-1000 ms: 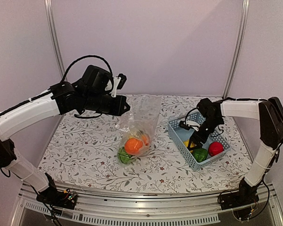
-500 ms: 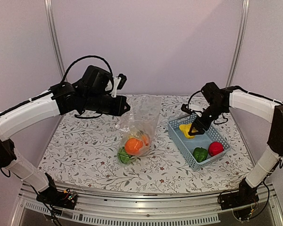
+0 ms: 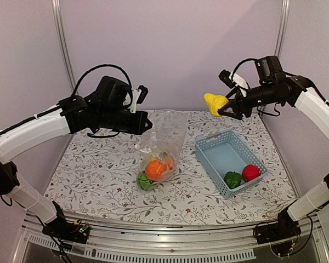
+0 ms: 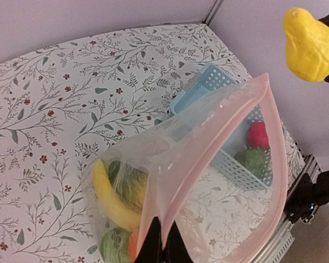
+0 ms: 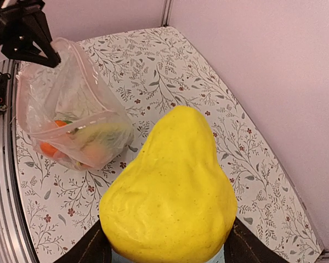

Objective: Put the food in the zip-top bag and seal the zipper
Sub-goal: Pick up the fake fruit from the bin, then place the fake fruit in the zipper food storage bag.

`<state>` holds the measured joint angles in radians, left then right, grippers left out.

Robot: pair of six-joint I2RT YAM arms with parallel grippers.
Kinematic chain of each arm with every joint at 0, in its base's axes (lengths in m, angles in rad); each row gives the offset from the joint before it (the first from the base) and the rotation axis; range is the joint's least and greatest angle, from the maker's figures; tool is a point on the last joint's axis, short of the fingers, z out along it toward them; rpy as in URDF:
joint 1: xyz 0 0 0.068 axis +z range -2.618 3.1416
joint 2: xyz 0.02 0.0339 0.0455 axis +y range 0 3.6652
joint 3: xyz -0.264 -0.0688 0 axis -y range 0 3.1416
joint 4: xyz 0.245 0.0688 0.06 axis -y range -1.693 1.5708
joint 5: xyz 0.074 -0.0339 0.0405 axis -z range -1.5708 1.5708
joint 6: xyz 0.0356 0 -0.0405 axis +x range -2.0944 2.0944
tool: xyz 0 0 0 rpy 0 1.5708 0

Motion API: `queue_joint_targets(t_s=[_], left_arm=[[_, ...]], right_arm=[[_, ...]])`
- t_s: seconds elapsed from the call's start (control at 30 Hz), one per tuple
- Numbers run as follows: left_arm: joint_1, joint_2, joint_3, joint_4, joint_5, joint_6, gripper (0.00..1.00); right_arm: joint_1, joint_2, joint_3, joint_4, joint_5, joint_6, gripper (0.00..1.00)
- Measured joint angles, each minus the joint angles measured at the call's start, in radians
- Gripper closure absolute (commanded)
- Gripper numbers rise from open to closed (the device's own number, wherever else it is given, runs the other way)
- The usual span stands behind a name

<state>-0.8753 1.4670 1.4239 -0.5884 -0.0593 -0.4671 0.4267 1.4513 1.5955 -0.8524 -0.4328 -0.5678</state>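
Your right gripper (image 3: 226,107) clamps the bumpy, pear-shaped yellow lemon (image 3: 213,103) aloft, apart from the slotted basket (image 3: 216,156). Your left gripper (image 3: 148,124) pinches the crinkly clear bag (image 3: 164,139) by its pink rim (image 4: 219,138), mouth gaping.

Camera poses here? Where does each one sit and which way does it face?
Top external: above and behind the bases, facing down over the table; both arms show, left gripper pinching the zip-top bag, right gripper holding the yellow fruit high.
Left wrist: on the left arm, looking down past its fingertips into the bag's mouth.
Right wrist: on the right arm, facing the table past the fruit; finger edges show below.
Shared: all three show bag and fruit.
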Motion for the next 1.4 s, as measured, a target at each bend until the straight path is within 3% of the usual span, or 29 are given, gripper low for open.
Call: queue_joint_targets(t_s=[0.5,0.87,1.1,1.4], left_arm=[[0.0,0.027,0.023,-0.003,0.003,0.011,1.0],[0.0,0.026,0.023,-0.013,0.0,0.021,1.0],[0.0,0.025,0.023,-0.015,0.0,0.022,1.0],[0.0,0.019,0.023,-0.015,0.0,0.021,1.0]], right_arm=[[0.291,0.082,0.159,0.045,-0.068,-0.049,0.48],[0.317,0.214,0.202,0.054,-0.128,-0.052,0.45],[0.333,0.273,0.204,0.055,-0.124,-0.044,0.3],[0.333,0.277,0.2,0.095,-0.071,-0.022,0.22]])
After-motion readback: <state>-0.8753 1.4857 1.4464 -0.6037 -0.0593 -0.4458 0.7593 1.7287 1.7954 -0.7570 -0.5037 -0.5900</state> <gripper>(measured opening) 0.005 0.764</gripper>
